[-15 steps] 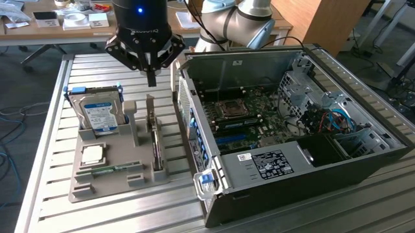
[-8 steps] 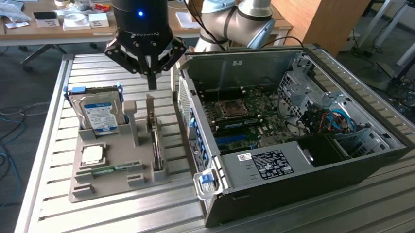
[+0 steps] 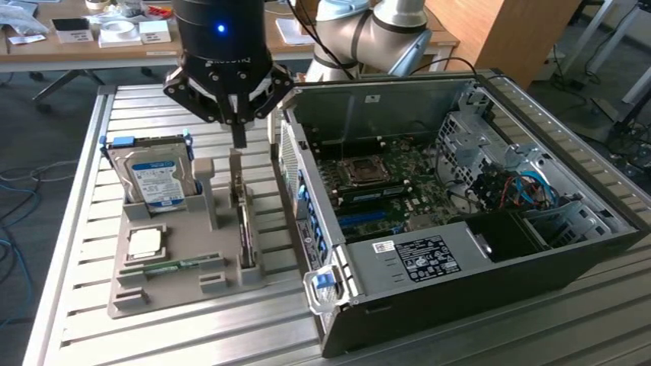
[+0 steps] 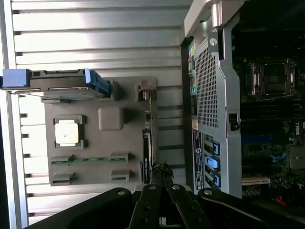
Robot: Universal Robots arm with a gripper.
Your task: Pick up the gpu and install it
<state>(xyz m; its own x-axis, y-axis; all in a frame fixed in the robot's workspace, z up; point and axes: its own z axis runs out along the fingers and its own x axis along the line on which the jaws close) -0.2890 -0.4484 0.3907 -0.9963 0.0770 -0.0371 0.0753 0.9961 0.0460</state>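
gpu (image 3: pixel 245 229) sits upright in its tray (image 3: pixel 163 293), not installed yet; end effector (image 3: pixel 239 142) closed at its top edge, not gripping.

Upright gpu (image 3: pixel 245 221) on tray (image 3: pixel 173 293) (case (image 3: pixel 458 297) at the exterior view's right)

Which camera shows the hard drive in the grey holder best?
The exterior view: the hard drive stands upright in the holder, its blue-and-white label facing the camera. The wrist view looks along its thin edge between blue rails, so the label is hidden.
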